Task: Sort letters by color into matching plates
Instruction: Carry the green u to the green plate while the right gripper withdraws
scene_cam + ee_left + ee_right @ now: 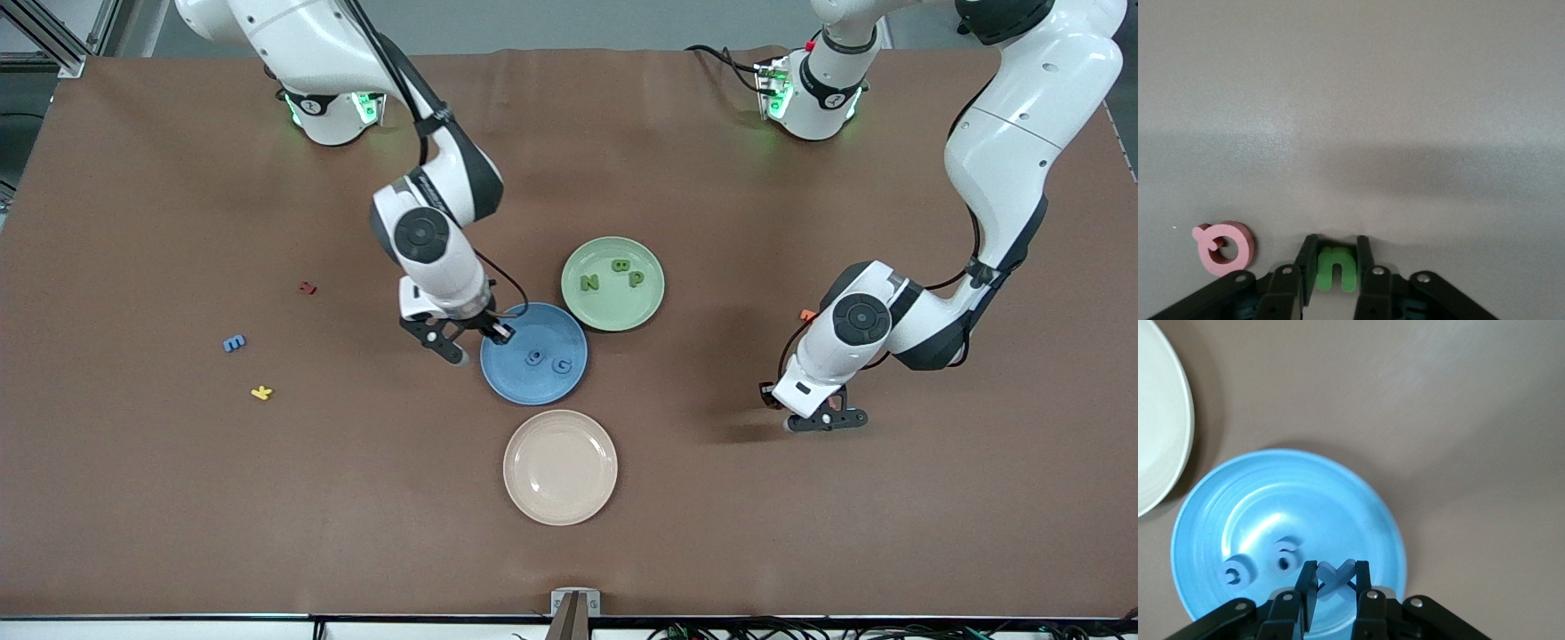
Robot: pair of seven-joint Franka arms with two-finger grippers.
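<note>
My right gripper (pixel 480 341) hangs over the blue plate's (pixel 536 327) rim toward the right arm's end, shut on a blue X letter (pixel 1337 575). Two blue letters (pixel 534 357) (pixel 561 364) lie in that plate, also shown in the right wrist view (pixel 1233 573) (pixel 1286 555). The pale green plate (pixel 613 308) holds green letters N (pixel 589 283), B (pixel 621 265) and P (pixel 636 278). My left gripper (pixel 822 419) is low at the table toward the left arm's end, shut on a green letter (pixel 1336 268). A blue E (pixel 233 343) lies on the table toward the right arm's end.
A cream plate (pixel 560 467) sits nearer the camera than the blue plate. A yellow K (pixel 261 392) and a dark red letter (pixel 308 287) lie near the blue E. An orange letter (pixel 807 314) lies by the left arm. A pink letter (pixel 1225 248) lies beside my left gripper.
</note>
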